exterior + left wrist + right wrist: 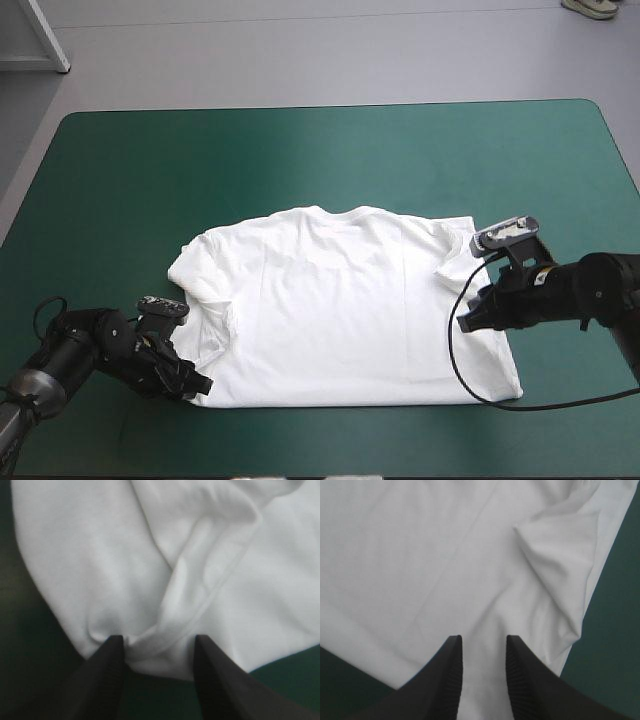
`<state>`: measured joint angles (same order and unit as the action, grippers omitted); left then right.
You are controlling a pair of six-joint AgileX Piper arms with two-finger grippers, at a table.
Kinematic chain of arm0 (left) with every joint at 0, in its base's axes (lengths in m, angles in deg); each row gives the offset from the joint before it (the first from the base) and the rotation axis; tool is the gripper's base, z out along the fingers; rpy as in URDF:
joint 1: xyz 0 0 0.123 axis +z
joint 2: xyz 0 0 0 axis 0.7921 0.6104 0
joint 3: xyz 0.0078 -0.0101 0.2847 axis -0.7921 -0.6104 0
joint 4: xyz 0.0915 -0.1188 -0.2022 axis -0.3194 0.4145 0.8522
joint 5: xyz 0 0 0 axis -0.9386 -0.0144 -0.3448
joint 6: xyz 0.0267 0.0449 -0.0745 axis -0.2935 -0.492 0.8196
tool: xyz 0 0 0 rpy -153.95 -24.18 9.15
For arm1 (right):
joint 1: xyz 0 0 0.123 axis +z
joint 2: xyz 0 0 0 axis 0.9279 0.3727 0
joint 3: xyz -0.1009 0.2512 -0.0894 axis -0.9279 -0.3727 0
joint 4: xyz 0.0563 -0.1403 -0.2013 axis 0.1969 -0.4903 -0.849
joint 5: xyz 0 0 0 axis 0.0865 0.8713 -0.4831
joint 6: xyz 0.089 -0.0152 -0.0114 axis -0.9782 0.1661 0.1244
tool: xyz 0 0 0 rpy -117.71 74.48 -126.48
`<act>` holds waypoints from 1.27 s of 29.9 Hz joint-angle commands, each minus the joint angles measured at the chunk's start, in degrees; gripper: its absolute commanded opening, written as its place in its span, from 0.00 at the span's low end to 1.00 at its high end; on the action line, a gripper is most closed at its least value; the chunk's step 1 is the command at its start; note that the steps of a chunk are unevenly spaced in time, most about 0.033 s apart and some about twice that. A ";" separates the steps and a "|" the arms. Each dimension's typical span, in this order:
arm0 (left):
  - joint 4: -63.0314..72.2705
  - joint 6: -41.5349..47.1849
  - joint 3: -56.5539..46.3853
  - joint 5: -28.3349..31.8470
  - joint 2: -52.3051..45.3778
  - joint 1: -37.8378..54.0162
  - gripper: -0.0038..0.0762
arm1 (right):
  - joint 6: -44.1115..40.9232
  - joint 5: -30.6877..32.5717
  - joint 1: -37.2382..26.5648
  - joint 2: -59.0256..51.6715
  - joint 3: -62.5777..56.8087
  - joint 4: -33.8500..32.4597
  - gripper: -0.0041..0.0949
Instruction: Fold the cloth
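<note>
T-shirt [340,300] spread flat mid-table on teal-green cover [300,150]. Left gripper [159,642] open, straddling near hem corner. Right gripper [484,642] part-open over side edge. Neither holds anything. Soft, light, limp: likely best pinched at corners.

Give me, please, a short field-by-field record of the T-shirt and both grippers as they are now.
T-shirt: white, spread flat, collar toward the table's far edge
Left gripper: open, at the T-shirt's near left corner, cloth edge between its fingers
Right gripper: part-open, raised over the T-shirt's right side
Table cover: teal-green, showing all round the T-shirt
</note>
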<state>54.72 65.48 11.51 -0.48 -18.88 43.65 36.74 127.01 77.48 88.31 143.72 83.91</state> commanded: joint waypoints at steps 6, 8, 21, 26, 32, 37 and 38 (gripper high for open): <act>-3.10 1.83 1.30 -0.53 -0.43 -0.28 0.07 | -2.54 -2.31 -0.16 -3.76 -12.45 -0.41 0.33; -2.87 1.83 1.30 -0.52 -0.43 -0.28 0.07 | -4.28 -2.60 -0.16 -5.31 -13.42 -1.89 0.33; -2.75 1.73 1.30 -0.59 -0.43 -0.28 0.07 | -9.36 3.98 -0.16 -12.43 -14.20 -9.11 0.54; -2.75 1.73 1.30 0.79 -0.43 -0.28 0.07 | -9.83 -1.32 -0.16 -12.43 -15.52 -8.79 0.53; -2.33 1.84 1.30 1.37 -0.43 -0.28 0.07 | -9.82 -4.44 -0.16 -12.21 -19.33 -8.91 0.49; -2.33 1.97 1.30 1.37 -0.43 -0.28 0.07 | -10.12 -6.23 -0.16 -9.64 -22.66 -8.89 0.49; -2.33 1.97 1.30 1.37 -0.43 -0.28 0.07 | -10.12 -6.65 -0.16 -8.83 -22.95 -8.89 0.49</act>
<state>51.57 67.08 11.51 -0.01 -18.77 43.65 26.69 122.99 77.48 78.07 120.40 74.69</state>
